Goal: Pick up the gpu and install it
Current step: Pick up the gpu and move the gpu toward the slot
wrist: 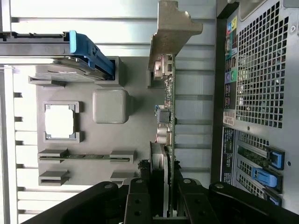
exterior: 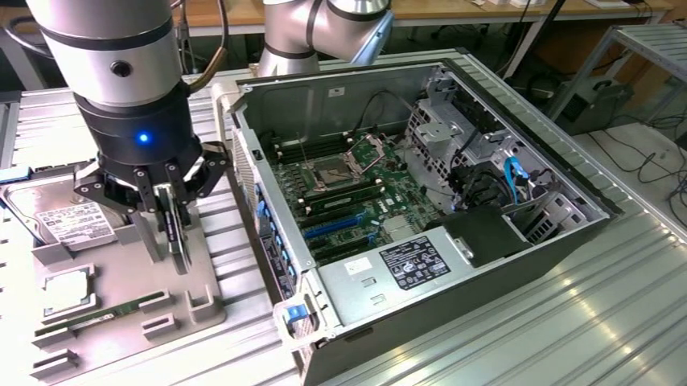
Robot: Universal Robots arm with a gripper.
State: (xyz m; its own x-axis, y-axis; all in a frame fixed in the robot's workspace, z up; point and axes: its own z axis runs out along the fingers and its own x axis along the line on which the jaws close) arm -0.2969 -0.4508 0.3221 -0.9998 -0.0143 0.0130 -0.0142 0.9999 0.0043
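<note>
Your tool (wrist: 163, 198) sat nearest the wrist camera. Its black fingers (wrist: 138, 203) were drawn narrow and pinched on the gpu (wrist: 168, 112), one finger on each flat face of the card. You had the card edge-on to that camera, with its pale metal bracket (wrist: 172, 32) at the end away from the fingers.

In the exterior view, the arm (exterior: 124, 72) stood at the exterior view's left. The tool (exterior: 163, 221) hung from it over the grey tray (exterior: 204, 305). The gpu (exterior: 177, 245) pointed straight down from the grip. Its lower edge was close to the tray, but you could not tell whether it was clear of the tray or touching it.

On that tray lay the hard drive (exterior: 70, 221) at the far left corner. The processor chip (exterior: 67, 288) sat nearer in its square pocket, and the RAM stick (exterior: 102, 312) lay in a long slot just beyond it on the near side.

To the exterior view's right of the tray, the computer case (exterior: 569, 233) lay open on the ribbed tabletop (exterior: 558, 330). Its motherboard (exterior: 343, 181) faced up. The blue expansion slots (exterior: 327, 229) sat toward the near left of the board, and the power supply (exterior: 413, 261) was at the near end. Your gpu was outside the case, apart from those slots, just beside the case's perforated rear wall (wrist: 261, 70).
</note>
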